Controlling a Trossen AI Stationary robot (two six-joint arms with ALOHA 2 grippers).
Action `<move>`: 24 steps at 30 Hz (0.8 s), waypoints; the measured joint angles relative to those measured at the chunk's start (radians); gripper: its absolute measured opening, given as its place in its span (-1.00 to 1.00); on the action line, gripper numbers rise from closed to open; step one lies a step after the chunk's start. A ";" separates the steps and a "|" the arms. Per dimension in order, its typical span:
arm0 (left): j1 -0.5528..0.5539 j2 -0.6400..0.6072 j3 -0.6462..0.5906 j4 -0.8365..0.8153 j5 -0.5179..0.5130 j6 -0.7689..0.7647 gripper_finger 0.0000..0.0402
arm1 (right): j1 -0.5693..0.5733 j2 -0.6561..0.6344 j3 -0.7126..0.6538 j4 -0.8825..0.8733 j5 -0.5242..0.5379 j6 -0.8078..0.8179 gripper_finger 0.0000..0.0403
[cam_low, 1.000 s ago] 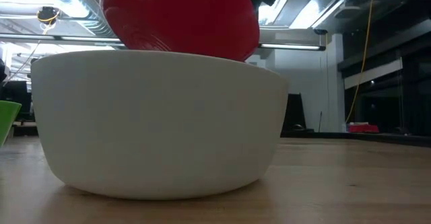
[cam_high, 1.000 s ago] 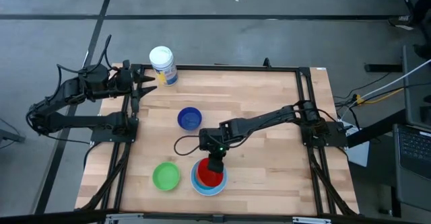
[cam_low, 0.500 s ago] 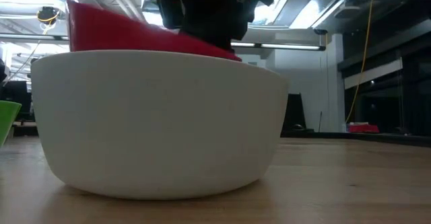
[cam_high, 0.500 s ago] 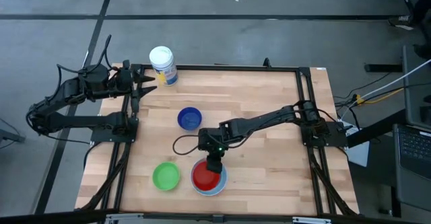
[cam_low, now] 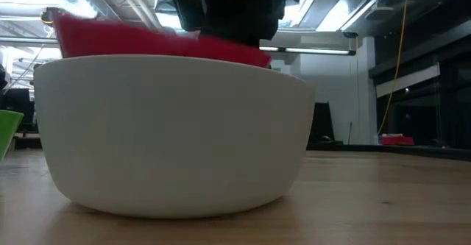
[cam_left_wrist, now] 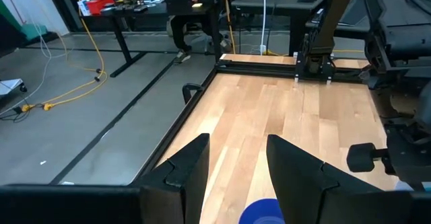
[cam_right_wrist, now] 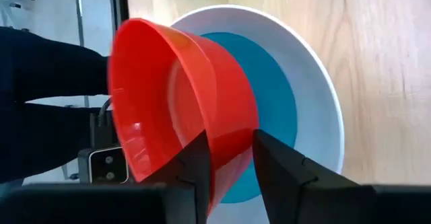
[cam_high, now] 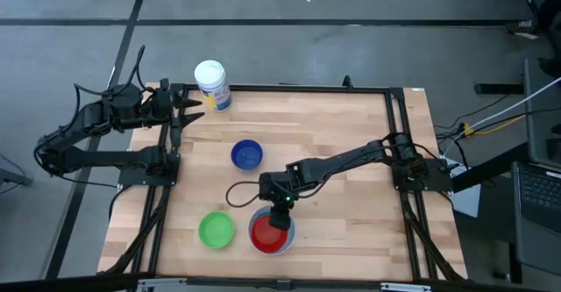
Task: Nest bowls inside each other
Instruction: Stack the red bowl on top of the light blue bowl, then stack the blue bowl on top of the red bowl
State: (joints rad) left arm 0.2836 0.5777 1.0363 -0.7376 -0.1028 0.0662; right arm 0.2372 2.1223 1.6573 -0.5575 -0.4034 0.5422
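The red bowl (cam_right_wrist: 155, 96) lies a little tilted inside the teal bowl (cam_right_wrist: 276, 96), which sits in the white bowl (cam_low: 176, 142) near the table's front edge. The red rim (cam_low: 110, 39) stands above the white rim. My right gripper (cam_right_wrist: 231, 135) is open over this stack (cam_high: 282, 213), its fingers on either side of the red bowl's wall. The dark blue bowl (cam_high: 246, 154) and the green bowl (cam_high: 216, 229) each rest alone on the table. My left gripper (cam_left_wrist: 236, 170) waits open at the far left corner (cam_high: 195, 108). My right gripper slants down from the table's far right side. One finger (cam_right_wrist: 199, 167) is inside the red bowl and the other outside, astride the wall (cam_right_wrist: 232, 153) just below the rim. Whether either finger touches the wall, I cannot tell.
A white cylindrical container (cam_high: 212, 83) stands at the far left edge beside my left gripper. Black frame rails (cam_high: 396, 134) run along the table's sides. Bare wood lies right of the stack and across the table's far half.
The red bowl, held tilted above the white bowl's rim a second ago, has come down into the stack and tipped closer to level. From above it now sits toward the front left of the teal bowl rather than off to the right.
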 joint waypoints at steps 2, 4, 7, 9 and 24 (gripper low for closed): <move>0.000 0.000 0.000 0.000 0.000 0.000 -0.28 | 0.000 0.000 0.000 0.000 0.015 0.000 -0.44; 0.000 0.000 0.000 0.000 0.000 0.000 -0.28 | 0.000 0.000 0.000 0.000 0.019 0.000 -0.38; 0.000 0.000 0.000 0.000 0.016 -0.001 -0.28 | 0.000 0.000 0.000 -0.002 0.024 0.008 -0.27; 0.000 0.000 0.000 0.000 0.020 -0.007 -0.28 | 0.000 0.000 0.000 -0.005 0.045 0.008 -0.19; 0.000 0.018 0.000 -0.094 0.019 -0.001 -0.28 | -0.096 -0.061 0.000 -0.079 0.104 0.051 -0.01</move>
State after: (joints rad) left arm 0.2836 0.5961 1.0367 -0.8316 -0.0841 0.0648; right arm 0.1415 2.0615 1.6569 -0.6367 -0.2990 0.5928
